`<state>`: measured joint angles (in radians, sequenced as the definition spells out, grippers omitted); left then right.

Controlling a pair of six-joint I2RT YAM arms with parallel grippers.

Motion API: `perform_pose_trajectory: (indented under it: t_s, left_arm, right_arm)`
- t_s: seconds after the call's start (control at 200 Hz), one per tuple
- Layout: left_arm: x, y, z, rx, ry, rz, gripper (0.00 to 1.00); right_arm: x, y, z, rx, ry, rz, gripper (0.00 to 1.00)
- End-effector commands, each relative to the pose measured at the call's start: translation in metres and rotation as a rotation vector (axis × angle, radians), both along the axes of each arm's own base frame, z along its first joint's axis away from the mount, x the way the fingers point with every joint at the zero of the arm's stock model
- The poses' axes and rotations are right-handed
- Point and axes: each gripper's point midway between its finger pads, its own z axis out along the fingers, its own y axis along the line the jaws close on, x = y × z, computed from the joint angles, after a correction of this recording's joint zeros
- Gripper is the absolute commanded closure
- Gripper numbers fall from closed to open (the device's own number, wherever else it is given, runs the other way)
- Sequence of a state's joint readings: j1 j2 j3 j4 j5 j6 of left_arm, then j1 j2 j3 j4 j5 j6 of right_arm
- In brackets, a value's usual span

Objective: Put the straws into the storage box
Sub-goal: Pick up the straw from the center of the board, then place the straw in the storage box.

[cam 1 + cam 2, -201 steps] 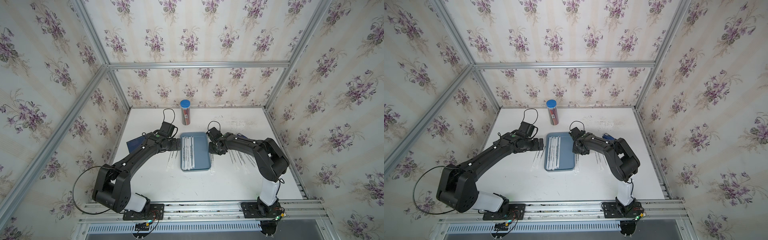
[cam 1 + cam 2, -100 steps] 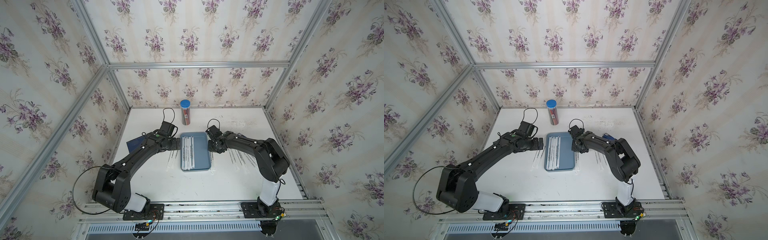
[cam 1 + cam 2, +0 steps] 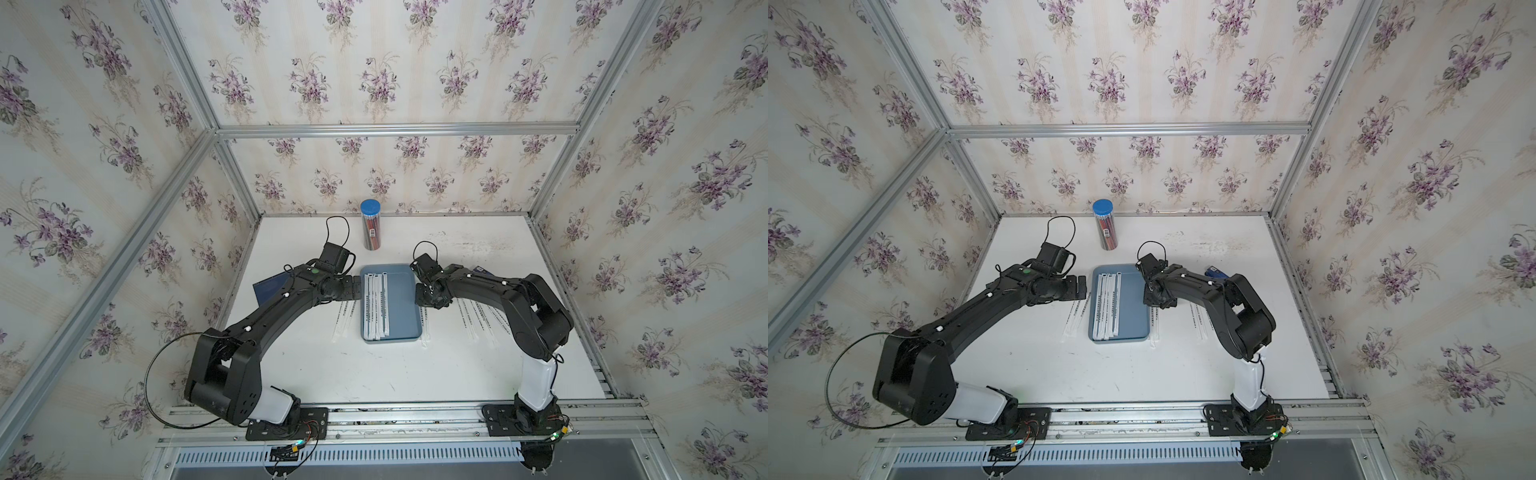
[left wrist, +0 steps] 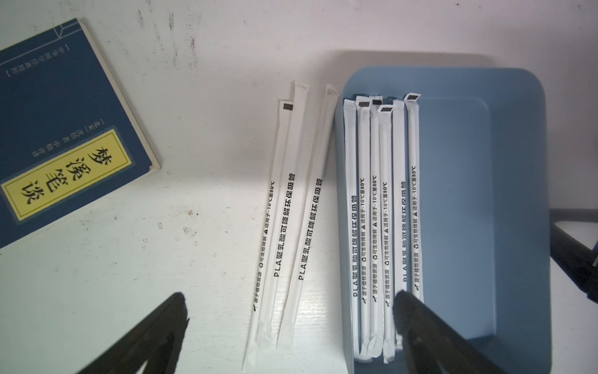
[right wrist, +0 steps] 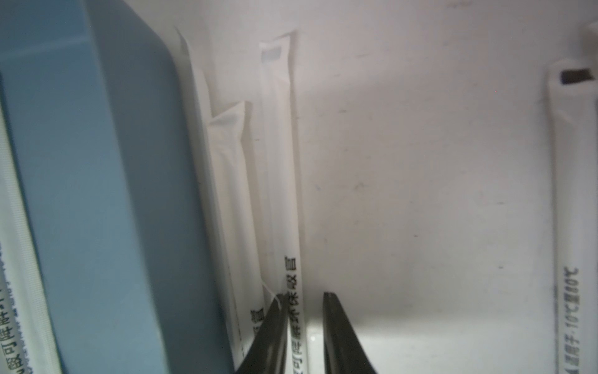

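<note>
Surveying the worktop (image 3: pixel 374 374), we find the storage box (image 3: pixel 401 299) central, some straws (image 3: pixel 374 303) inside, others loose on both flanks; left tool (image 4: pixel 289 294) released wide; right tool (image 5: pixel 302 311) narrowly parted astride one straw (image 5: pixel 281 162) beside the box wall, unclenched, so we advise centring it, pinching firmly, then lifting clear of the rim.

Bright, even top views; right wrist view dim, blurred.

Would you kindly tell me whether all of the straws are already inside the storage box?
No, in the left wrist view three straws lie on the table beside the storage box.
</note>
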<state>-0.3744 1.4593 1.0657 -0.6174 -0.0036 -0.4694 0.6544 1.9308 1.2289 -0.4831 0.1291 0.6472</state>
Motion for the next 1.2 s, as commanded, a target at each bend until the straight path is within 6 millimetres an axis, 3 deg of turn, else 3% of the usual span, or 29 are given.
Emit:
perform_pose_trajectory:
  t_s: [0.0, 0.17, 0.28, 0.545, 0.834, 0.919, 1.024, 1.104, 1.194]
  left_arm:
    - [-0.001, 0.002, -0.001, 0.013, 0.005, -0.005, 0.0]
    - [-0.001, 0.002, -0.001, 0.016, 0.003, -0.007, 0.0]
    - [-0.001, 0.003, 0.0, 0.019, 0.0, -0.005, 0.0]
    - [0.001, 0.002, 0.0, 0.016, -0.002, -0.006, 0.0]
    - [0.0, 0.001, -0.004, 0.008, 0.0, -0.001, 0.0]
    - [0.001, 0.0, -0.004, 0.003, -0.001, -0.002, 0.0]
    - [0.002, -0.001, -0.005, -0.001, -0.001, -0.005, 0.0]
    - [0.003, -0.001, -0.004, 0.0, -0.002, -0.006, 0.0]
    - [0.002, 0.0, -0.001, 0.001, -0.01, -0.004, 0.0]
  right_arm:
    - [-0.004, -0.01, -0.009, -0.051, 0.014, -0.002, 0.75]
    - [-0.01, -0.022, -0.026, -0.103, 0.042, -0.004, 0.77]
    - [-0.014, -0.023, -0.026, -0.093, 0.045, -0.013, 0.81]
    - [-0.004, -0.02, 0.012, -0.052, -0.04, -0.003, 0.85]
    - [-0.002, -0.008, 0.069, 0.015, -0.093, 0.025, 0.85]
    - [-0.001, 0.007, 0.087, 0.053, -0.108, 0.054, 0.85]
    - [-0.004, 0.048, 0.102, 0.138, -0.102, 0.124, 0.86]
    - [-0.007, 0.081, 0.1, 0.182, -0.087, 0.17, 0.85]
    - [-0.002, 0.104, 0.09, 0.222, -0.074, 0.176, 0.86]
